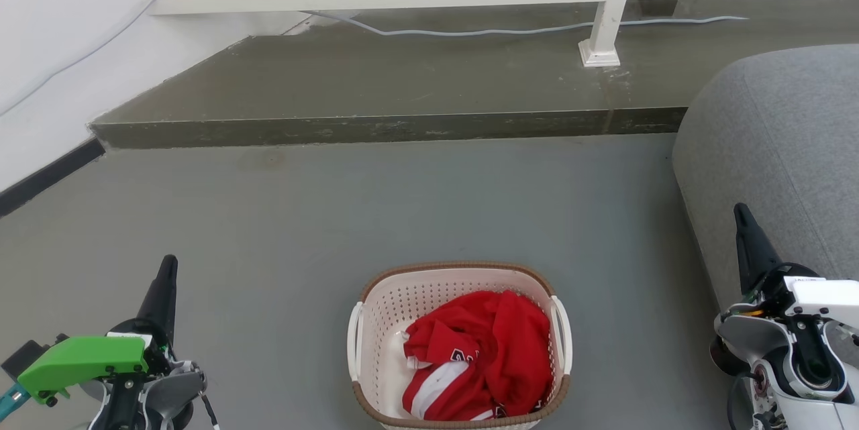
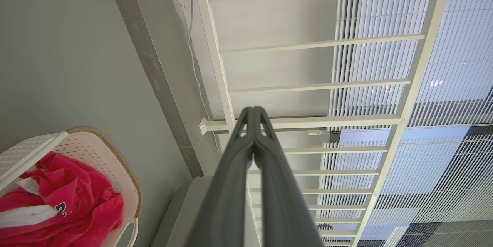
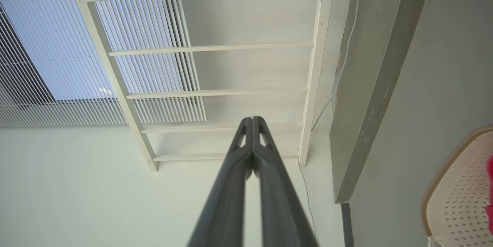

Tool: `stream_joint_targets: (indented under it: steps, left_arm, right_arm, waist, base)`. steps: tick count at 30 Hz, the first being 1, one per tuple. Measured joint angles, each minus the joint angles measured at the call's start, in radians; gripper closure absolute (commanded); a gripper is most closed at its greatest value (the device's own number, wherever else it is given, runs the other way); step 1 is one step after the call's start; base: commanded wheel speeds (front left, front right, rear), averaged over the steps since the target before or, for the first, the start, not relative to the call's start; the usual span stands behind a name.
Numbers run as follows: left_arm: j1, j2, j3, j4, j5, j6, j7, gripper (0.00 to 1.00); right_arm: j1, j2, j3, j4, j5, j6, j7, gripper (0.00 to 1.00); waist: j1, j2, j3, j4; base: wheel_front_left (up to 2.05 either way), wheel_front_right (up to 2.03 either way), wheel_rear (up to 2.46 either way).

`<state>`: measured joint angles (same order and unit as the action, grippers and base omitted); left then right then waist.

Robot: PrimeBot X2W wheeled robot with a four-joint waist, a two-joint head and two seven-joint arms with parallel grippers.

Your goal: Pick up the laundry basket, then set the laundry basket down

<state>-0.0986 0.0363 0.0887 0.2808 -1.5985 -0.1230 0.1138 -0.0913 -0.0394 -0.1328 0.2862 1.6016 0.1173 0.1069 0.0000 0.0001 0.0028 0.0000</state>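
The laundry basket (image 1: 382,343), cream-white with perforated walls, a brown rim and white loop handles, sits on the grey floor at the bottom centre of the head view. Crumpled red and white clothing (image 1: 483,356) lies inside it. My left gripper (image 1: 168,265) is shut and empty, well to the left of the basket. My right gripper (image 1: 740,212) is shut and empty, far to the basket's right, beside the grey sofa. The left wrist view catches the basket (image 2: 96,150) at its lower left, past the shut gripper (image 2: 254,110). The basket's edge (image 3: 458,193) appears at the right of the right wrist view, beside the shut gripper (image 3: 252,119).
A grey sofa (image 1: 778,155) stands at the right, close to my right arm. A raised concrete step (image 1: 389,127) crosses the floor ahead, with a white railing (image 1: 604,7) and a cable (image 1: 470,31) on it. A white wall (image 1: 47,47) is at the left.
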Motion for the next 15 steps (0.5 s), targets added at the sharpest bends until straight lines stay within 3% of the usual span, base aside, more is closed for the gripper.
stream_joint_targets:
  steps: [15]
  left_arm:
    - [0.0,0.0,0.0,-0.001,0.0,0.0,0.0,1.0]
  right_arm:
    - [0.0,0.0,0.0,-0.001,0.0,0.0,0.0,1.0]
  waist:
    - [0.0,0.0,0.0,0.0]
  base:
    - [0.0,0.0,0.0]
